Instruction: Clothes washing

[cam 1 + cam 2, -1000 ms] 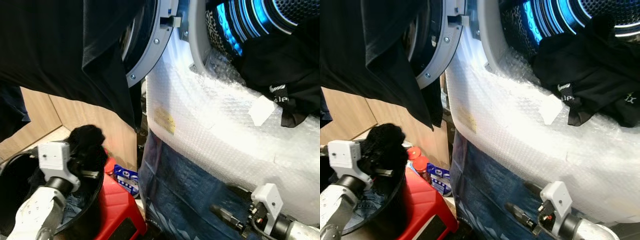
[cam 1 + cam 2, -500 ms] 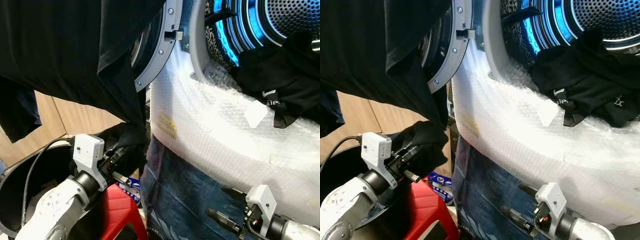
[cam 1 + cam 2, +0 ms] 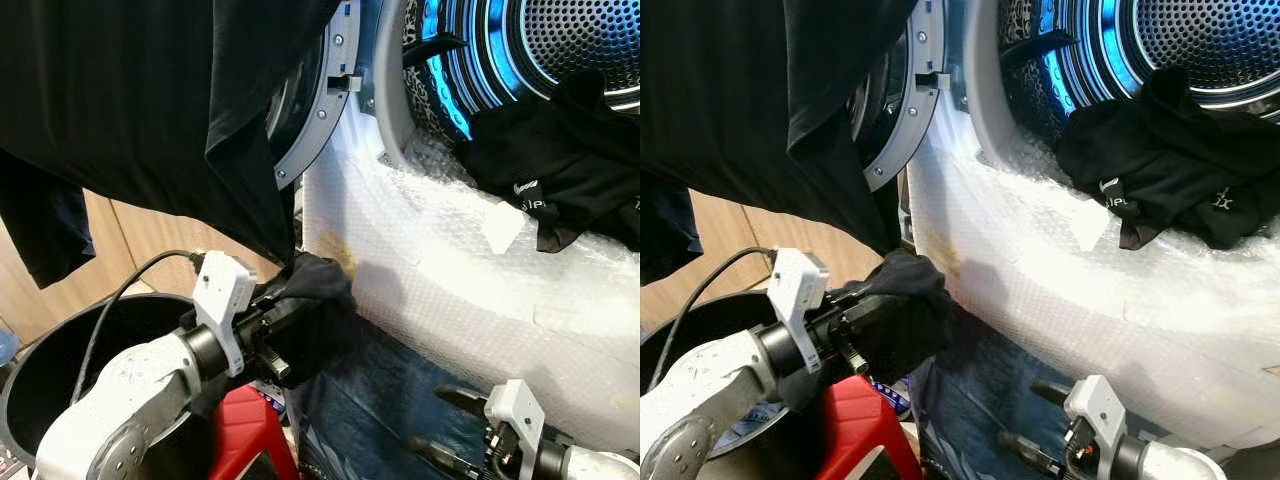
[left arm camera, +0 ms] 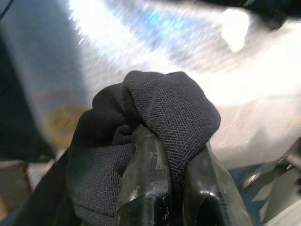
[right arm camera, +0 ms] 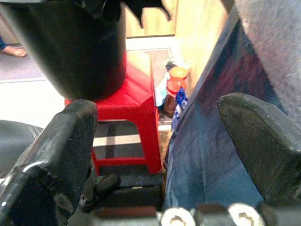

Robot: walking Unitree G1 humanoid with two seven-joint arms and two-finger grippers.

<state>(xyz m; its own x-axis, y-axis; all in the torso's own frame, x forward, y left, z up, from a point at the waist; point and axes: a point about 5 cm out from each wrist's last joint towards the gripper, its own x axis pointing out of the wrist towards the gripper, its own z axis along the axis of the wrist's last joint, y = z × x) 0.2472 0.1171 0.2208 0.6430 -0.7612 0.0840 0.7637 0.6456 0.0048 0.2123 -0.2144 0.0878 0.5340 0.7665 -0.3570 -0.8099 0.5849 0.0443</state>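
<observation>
The small black knitted garment (image 3: 315, 290), pinched between the pressed-together fingers (image 4: 146, 188) of the left pincer (image 3: 285, 330), had risen out of the round black plastic laundry tub (image 3: 60, 350) over the past second and travelled toward two o'clock, until it sat just beside the bubble-wrapped white front of the washing machine (image 3: 450, 270), below the lit blue perforated drum (image 3: 1180, 50). By my reading, the lift-out was done and the carry was about half finished; the piece was not yet up at the drum's mouth at one o'clock.

Counted: one garment in the pincer; one crumpled black garment (image 3: 1170, 170) with white lettering lying across the drum's lip; one large black shirt (image 3: 150, 110) draped over the open round door (image 3: 315, 120) at eleven o'clock; one tub; one red plastic stool (image 5: 127, 103); two red-capped bottles (image 5: 175, 82) beside it. The right pincer (image 5: 160, 141) hung low at five o'clock, fingers spread, holding nothing.
</observation>
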